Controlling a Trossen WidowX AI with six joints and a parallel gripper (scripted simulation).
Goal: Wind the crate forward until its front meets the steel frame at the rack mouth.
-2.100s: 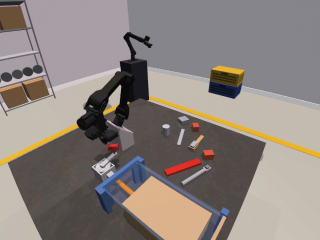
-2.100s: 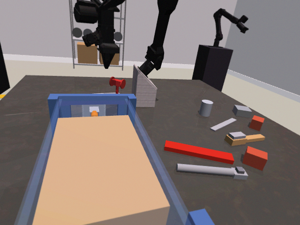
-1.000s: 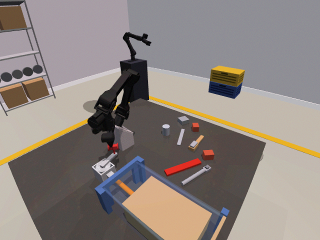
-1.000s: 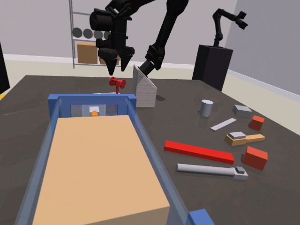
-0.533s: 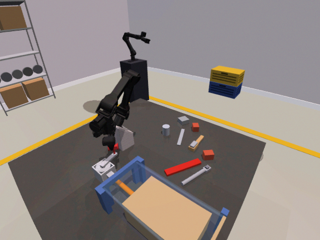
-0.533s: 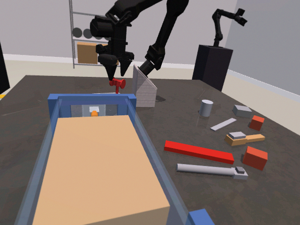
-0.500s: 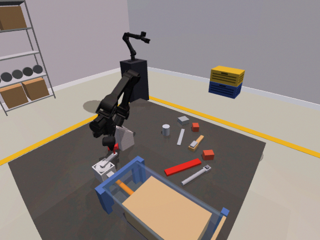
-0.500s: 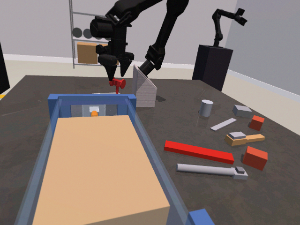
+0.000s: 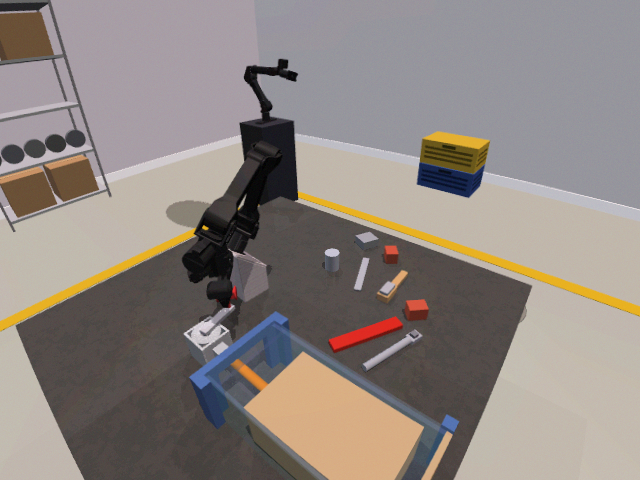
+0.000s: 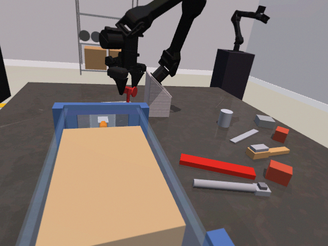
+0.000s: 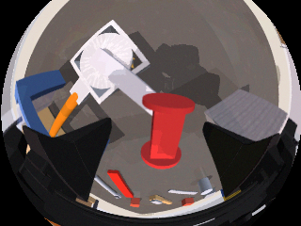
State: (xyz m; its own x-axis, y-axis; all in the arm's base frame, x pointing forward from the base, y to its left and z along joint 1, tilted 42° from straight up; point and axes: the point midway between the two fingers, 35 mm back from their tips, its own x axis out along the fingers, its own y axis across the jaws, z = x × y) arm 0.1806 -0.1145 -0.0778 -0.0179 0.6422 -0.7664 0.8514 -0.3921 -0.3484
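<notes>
Top view: a white hand winch (image 9: 199,347) (image 11: 76,60) stands at left, its crank handle (image 9: 217,320) (image 11: 134,89) seated on top and likely stiff, best taken by the red spool-shaped grip (image 9: 233,293) (image 10: 130,91) (image 11: 166,132). Around that grip, the gripper (image 9: 225,303) (image 10: 128,89) (image 11: 160,124) spreads its fingers wide, holding nothing. Rightward, an orange strap (image 9: 249,375) (image 10: 103,124) (image 11: 64,114) runs to the tan crate (image 9: 336,413) (image 10: 108,180), probably heavy to drag, flat inside the blue-framed guard cubby (image 9: 209,400) (image 10: 100,108) (image 11: 27,101).
</notes>
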